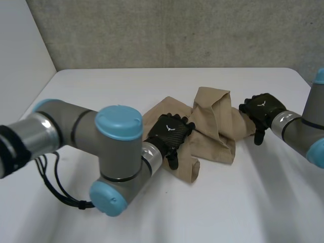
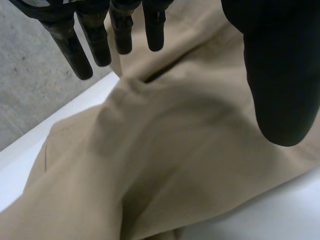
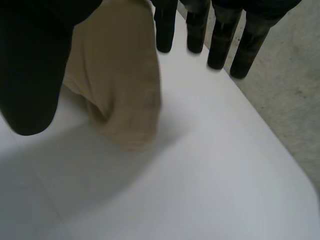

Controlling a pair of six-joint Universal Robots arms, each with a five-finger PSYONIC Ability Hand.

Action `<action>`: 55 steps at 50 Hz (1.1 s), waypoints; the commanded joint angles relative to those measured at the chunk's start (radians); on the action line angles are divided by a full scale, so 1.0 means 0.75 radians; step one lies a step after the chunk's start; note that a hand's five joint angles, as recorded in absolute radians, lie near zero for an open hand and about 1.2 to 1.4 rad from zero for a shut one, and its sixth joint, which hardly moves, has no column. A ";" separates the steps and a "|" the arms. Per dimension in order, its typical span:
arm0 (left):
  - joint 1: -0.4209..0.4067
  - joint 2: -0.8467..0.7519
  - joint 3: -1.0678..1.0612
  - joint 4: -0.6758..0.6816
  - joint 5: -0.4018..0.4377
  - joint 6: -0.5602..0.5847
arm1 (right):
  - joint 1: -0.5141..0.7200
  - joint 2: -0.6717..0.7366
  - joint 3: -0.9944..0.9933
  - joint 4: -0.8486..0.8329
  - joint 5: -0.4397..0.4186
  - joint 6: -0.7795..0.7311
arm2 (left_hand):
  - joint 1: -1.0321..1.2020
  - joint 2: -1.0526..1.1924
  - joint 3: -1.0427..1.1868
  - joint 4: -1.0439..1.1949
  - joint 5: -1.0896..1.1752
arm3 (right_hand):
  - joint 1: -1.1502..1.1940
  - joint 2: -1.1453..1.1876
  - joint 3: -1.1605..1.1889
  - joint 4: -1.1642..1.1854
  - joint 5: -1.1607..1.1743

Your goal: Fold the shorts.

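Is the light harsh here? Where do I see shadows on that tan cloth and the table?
Head view: the light is soft, with no glare on the table and dark creases in the shorts. Left wrist view: a dim hollow runs across the shorts' folds. Right wrist view: the shorts' edge throws a faint shadow on the table.

Lab-like test setup: bare white table (image 1: 152, 81), raw concrete wall (image 1: 177, 30), two robot arms.

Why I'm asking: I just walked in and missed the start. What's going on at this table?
Two robot arms are working on tan shorts on the white table. The shorts lie crumpled, not neatly folded. The left hand rests open on their left half; the right hand is at their right-side edge.
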 commanded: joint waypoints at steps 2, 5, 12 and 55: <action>-0.003 -0.095 0.117 -0.011 -0.226 0.006 | 0.007 0.003 0.001 -0.064 -0.069 0.177 | 1.189 1.199 1.194 1.204 1.195 | 1.523 1.476 1.496 1.475 1.468; 0.005 -0.078 0.121 -0.007 -0.304 0.008 | 0.013 -0.050 0.005 -0.058 -0.089 0.173 | 1.485 1.495 1.490 1.500 1.491 | 1.523 1.476 1.496 1.475 1.468; 0.077 -0.009 0.142 0.003 -0.355 0.090 | 0.027 -0.216 0.073 0.054 -0.106 0.171 | 1.506 1.515 1.511 1.521 1.511 | 1.523 1.476 1.496 1.475 1.468; 0.337 0.719 -0.321 -0.062 -0.322 0.153 | 0.639 -0.474 0.394 0.056 0.258 0.431 | -0.079 -0.070 -0.075 -0.065 -0.074 | 0.166 0.120 0.139 0.118 0.111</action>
